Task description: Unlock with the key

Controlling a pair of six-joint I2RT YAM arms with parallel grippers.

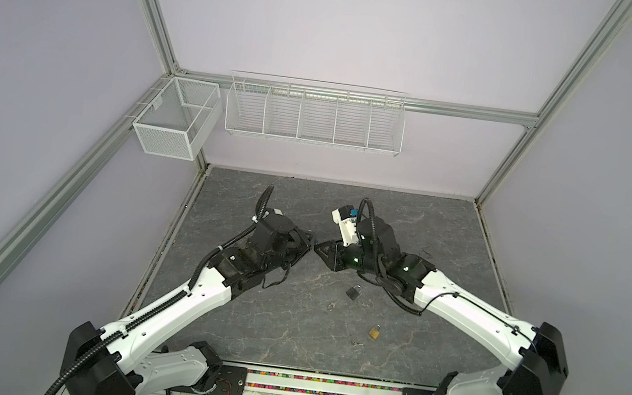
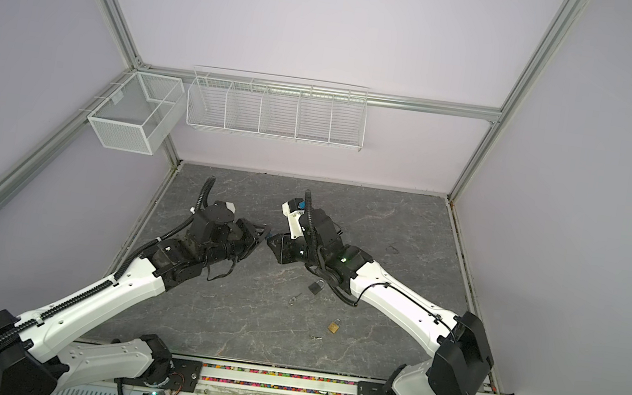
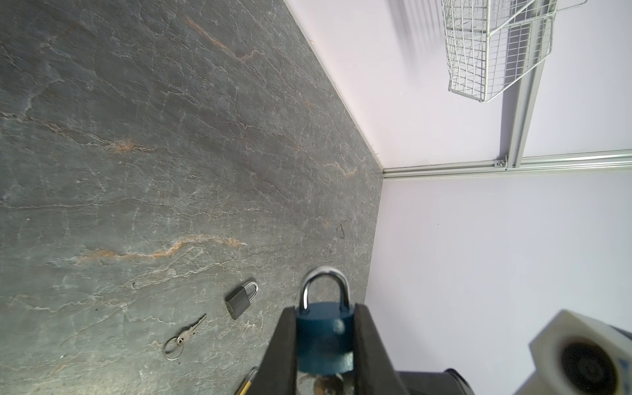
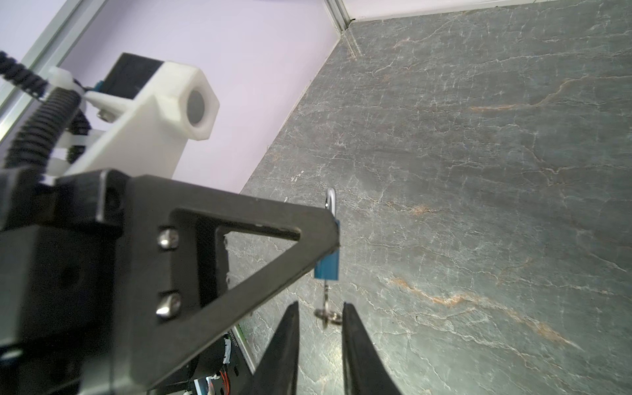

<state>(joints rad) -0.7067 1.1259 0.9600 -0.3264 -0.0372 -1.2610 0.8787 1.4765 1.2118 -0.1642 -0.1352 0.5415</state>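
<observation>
My left gripper (image 3: pixel 325 307) is shut on the body of a blue padlock (image 3: pixel 325 338), whose silver shackle sticks out beyond the fingertips. A key (image 4: pixel 326 294) is in the bottom of the blue padlock (image 4: pixel 328 263), and its head and ring hang between my right gripper's fingers (image 4: pixel 349 309). My right gripper (image 4: pixel 320 306) stands slightly open around the key head, with a gap on one side. In both top views the two grippers (image 1: pixel 309 244) (image 2: pixel 270 242) meet tip to tip above the middle of the table.
On the slate table (image 1: pixel 447 234) lie a dark grey padlock (image 1: pixel 353 292), a brass padlock (image 1: pixel 374 332), a loose key on a ring (image 3: pixel 184 337) and another small key (image 1: pixel 356 342). White wire baskets (image 1: pixel 315 114) hang on the back wall.
</observation>
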